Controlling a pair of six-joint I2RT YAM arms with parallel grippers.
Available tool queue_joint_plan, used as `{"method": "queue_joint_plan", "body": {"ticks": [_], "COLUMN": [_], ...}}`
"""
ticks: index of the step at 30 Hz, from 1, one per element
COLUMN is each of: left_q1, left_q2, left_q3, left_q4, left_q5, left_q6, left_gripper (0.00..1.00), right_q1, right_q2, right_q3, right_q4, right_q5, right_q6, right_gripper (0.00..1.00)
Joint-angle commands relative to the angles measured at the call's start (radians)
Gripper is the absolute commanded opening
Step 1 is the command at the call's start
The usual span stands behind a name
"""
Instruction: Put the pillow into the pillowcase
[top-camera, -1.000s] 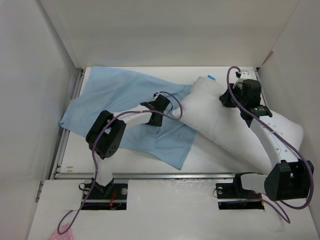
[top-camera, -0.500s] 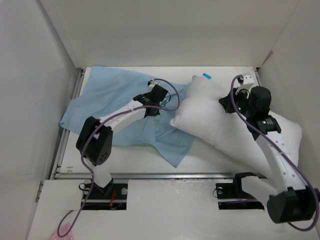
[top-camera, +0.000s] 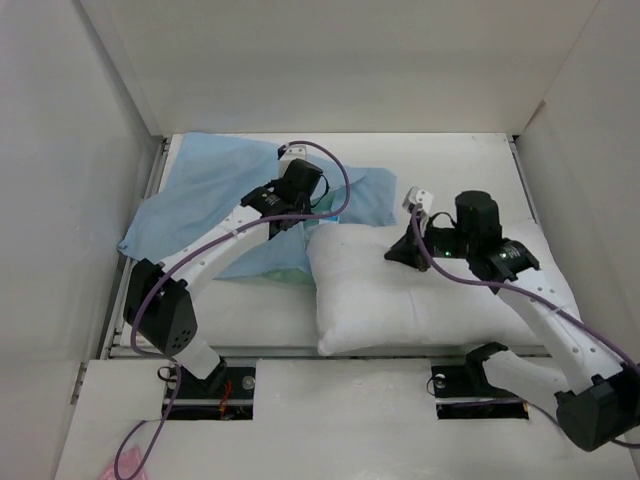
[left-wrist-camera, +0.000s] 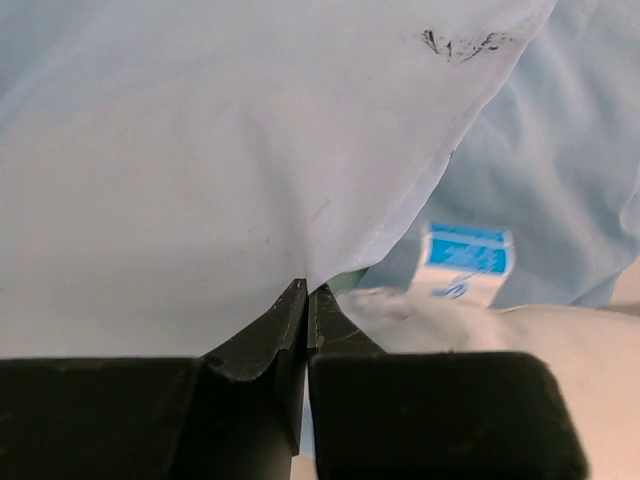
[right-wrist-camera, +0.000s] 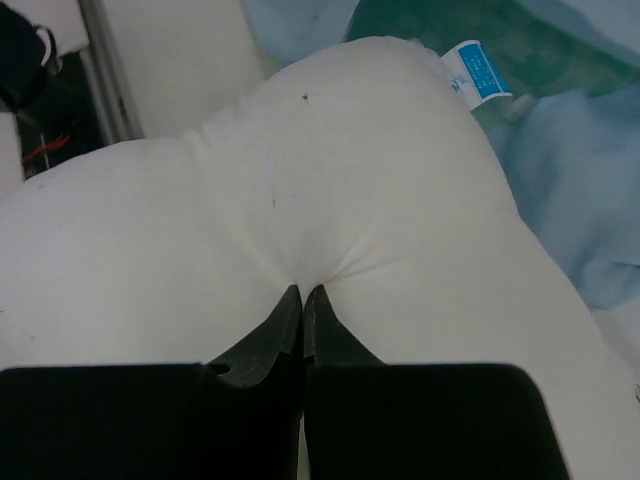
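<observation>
The white pillow (top-camera: 400, 295) lies across the near right of the table, its blue tag (right-wrist-camera: 472, 70) at the corner facing the pillowcase. The light blue pillowcase (top-camera: 205, 185) is spread at the back left, with mint-green lining (right-wrist-camera: 500, 40) showing at its opening. My left gripper (top-camera: 297, 212) is shut on the pillowcase's edge (left-wrist-camera: 380, 235) and lifts it just beside the pillow's tagged corner (left-wrist-camera: 465, 255). My right gripper (top-camera: 398, 253) is shut, pinching a fold of the pillow's cloth (right-wrist-camera: 305, 282) on its top.
White walls enclose the table on the left, back and right. A metal rail (top-camera: 300, 350) runs along the near edge. The left arm (top-camera: 215, 250) stretches over the pillowcase, and purple cables loop off both arms.
The right gripper has dragged the pillow toward the near edge and turned it square to that edge. The left gripper moved up, lifting the pillowcase edge.
</observation>
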Motion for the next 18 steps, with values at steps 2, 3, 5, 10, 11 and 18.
{"method": "queue_joint_plan", "body": {"ticks": [2,3,5,10,11,18], "left_q1": [0.005,-0.004,-0.013,-0.022,-0.022,-0.032], "left_q2": [-0.031,-0.044,-0.069,-0.145,-0.168,-0.254], "left_q3": [-0.008,-0.008,-0.027,-0.113,-0.138,-0.199], "left_q4": [-0.022,-0.022,-0.022,-0.001,-0.001,0.008], "left_q5": [-0.027,-0.027,-0.036,-0.017,-0.017,0.015], "left_q6": [-0.034,-0.034,-0.034,-0.044,-0.056,-0.065], "left_gripper": [0.00,0.00,0.00,0.00,0.00,0.00], "right_q1": [0.118,0.119,0.131,0.131,0.120,0.085], "right_q2": [0.019,0.054,0.093,0.203,0.237,0.412], "right_q3": [0.018,0.018,0.050,0.168,0.221,0.395], "right_q4": [0.046,0.081,0.129,0.218,0.218,0.264], "right_q5": [0.034,0.051,0.100,0.287,0.351,0.452], "right_q6": [-0.068,-0.031,0.012,0.081,0.081,0.103], "right_gripper": [0.00,0.00,0.00,0.00,0.00,0.00]}}
